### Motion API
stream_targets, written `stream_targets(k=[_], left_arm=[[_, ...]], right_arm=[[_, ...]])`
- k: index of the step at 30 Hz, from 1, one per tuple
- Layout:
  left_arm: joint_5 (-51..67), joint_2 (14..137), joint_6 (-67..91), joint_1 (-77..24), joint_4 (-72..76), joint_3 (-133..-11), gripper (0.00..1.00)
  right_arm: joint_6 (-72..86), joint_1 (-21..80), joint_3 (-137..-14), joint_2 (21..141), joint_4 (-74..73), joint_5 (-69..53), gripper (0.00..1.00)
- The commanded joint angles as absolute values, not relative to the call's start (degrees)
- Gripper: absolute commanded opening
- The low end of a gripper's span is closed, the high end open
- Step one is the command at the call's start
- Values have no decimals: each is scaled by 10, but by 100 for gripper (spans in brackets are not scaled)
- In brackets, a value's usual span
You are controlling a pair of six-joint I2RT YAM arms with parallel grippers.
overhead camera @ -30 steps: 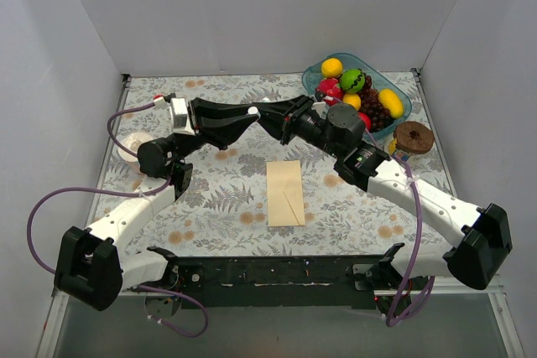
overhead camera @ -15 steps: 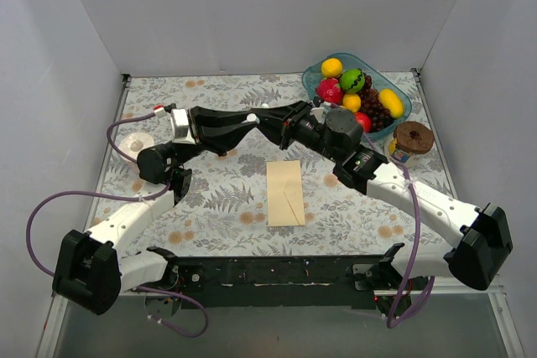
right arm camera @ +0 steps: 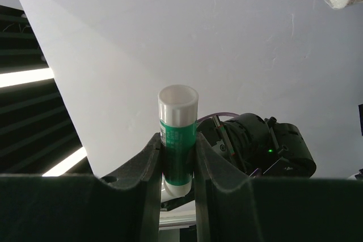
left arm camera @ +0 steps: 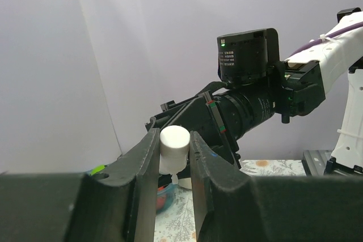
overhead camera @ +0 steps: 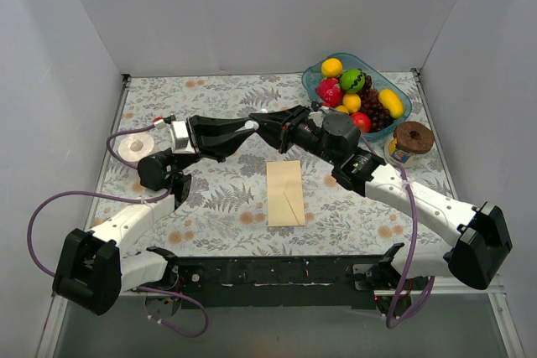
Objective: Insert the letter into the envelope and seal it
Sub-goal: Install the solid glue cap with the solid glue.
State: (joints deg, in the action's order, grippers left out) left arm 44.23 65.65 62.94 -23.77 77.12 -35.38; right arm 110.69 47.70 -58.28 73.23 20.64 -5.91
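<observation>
Paper, thin and limp: your one envelope (overhead camera: 285, 193) lies flat at the middle of the worktop (overhead camera: 210, 199). I judge it will slide and buckle, so pin the body and take it by a flap edge. No separate letter shows, so I cannot tell whether it is inside. Your left gripper (left arm camera: 173, 140) is closed narrow on one white cap (left arm camera: 173, 150), as I judge it, and your right gripper (right arm camera: 178, 143) is clamped on one green glue stick (right arm camera: 178, 118), both in the air beyond the envelope's far end.

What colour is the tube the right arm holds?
The tube is green with a white end, clearest in the right wrist view.
</observation>
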Motion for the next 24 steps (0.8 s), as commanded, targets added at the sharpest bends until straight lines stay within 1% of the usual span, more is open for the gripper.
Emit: stream_targets(k=[1,14,18,24], left_arm=[[536,664,626,-242,811,-324,0],[621,721,623,-241,987,-294,0],[670,747,626,-241,1047,-294,0],[712,754,575,-243,1056,-288,0]], right_arm=[[1140,474,-615,719,330,-42,1],[1139,474,-623,717,330,-54,1],[1141,475,-626,718,332,-60,1],[1147,478,-635,720,337,-65,1]])
